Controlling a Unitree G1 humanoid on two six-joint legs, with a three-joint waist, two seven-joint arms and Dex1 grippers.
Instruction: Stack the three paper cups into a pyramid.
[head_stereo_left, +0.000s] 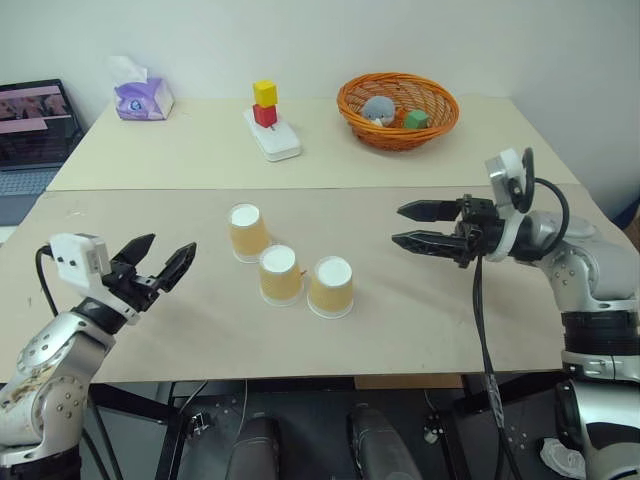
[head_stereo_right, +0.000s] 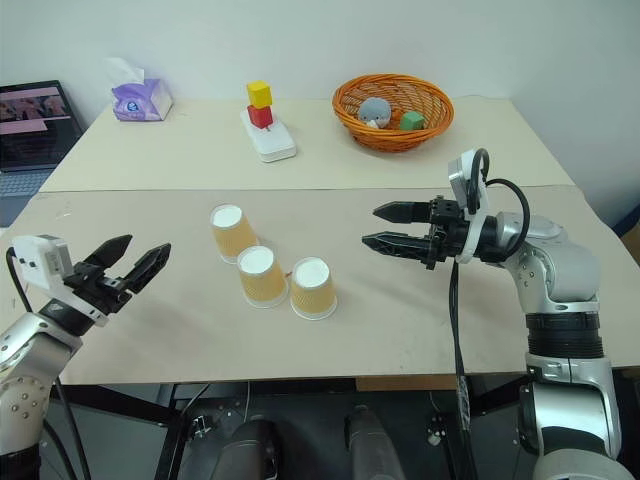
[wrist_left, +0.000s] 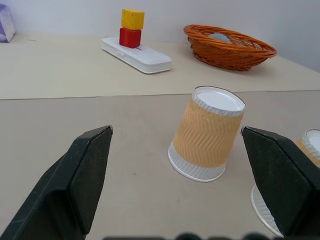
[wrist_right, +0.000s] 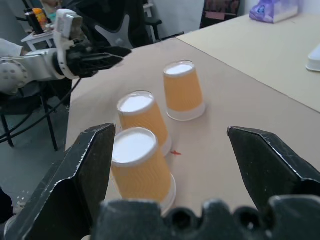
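Three paper cups (head_stereo_left: 290, 265) stand upside down in a diagonal row on the bench (head_stereo_left: 400, 330), none stacked. They look light and crushable, so a gentle mid-wall pinch suits. The left pincer (head_stereo_left: 160, 262) and right pincer (head_stereo_left: 412, 226) are both spread and empty.

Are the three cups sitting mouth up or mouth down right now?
Mouth down. Each of the three paper cups stands on the table on its wide rim, closed white base facing up. They are in a diagonal row, none stacked yet.

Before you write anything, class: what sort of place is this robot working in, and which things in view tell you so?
Probably a lab or office test area: plain tables pushed together, a laptop at the side, office chairs behind, and set-out props such as three paper cups and a toy-filled basket.
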